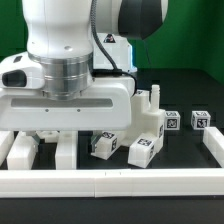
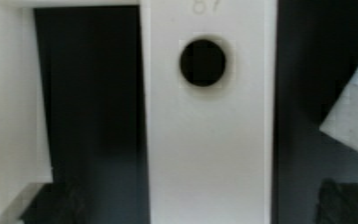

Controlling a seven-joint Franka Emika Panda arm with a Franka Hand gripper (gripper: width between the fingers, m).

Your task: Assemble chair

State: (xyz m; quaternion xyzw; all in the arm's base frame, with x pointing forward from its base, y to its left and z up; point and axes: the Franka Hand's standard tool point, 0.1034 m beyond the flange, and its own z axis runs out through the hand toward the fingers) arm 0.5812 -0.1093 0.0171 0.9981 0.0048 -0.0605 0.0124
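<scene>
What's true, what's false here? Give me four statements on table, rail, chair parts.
1. The table is black. True.
2. The front border rail is red. False: the border rail is white.
3. The chair part in the wrist view has an oval hole. True.
4. No chair parts carry tags. False: the small blocks on the exterior view's right show black-and-white tags.
</scene>
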